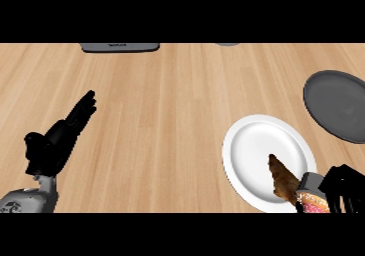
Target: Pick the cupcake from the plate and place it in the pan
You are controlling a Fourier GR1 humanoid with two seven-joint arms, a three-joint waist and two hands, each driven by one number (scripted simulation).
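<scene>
- Left hand (56,142): enters with its grey forearm at the near-left corner of the worktop (170,110). It is at rest, fingers straight and pointing toward the far edge, holding nothing.
- Flat grey object (120,47): lies at the far edge, left of centre, and is cut off by the view. It plays no part in the task.
- Small grey item (228,44): lies at the far edge, right of centre. Only a sliver shows, so it cannot be identified.
- Plate (259,145): white, near the near-right corner of the worktop.
- Cupcake (284,182): lies over the near-right rim of the plate, tipped on its side. A brown piece of food beside it points toward the plate centre and the pink frosted top points toward the right hand.
- Right hand (347,192): at the near-right corner, fingers curled down against the frosted end. It appears to have hold of the cupcake, though the contact is partly hidden.
- Pan (341,105): dark and round, at the right edge, just beyond the plate and apart from it.
- Step in hand, as judged: lift and carry.
  - Raise the cupcake clear of the plate rim before moving it sideways.
  - Bring it upright if the hold allows.
  - Travel toward the far-right, stop over the middle of the pan, lower it, then straighten the fingers.
- Count: one cupcake, one brown piece of food, one plate, one pan, two hands, two grey items at the far edge.
</scene>
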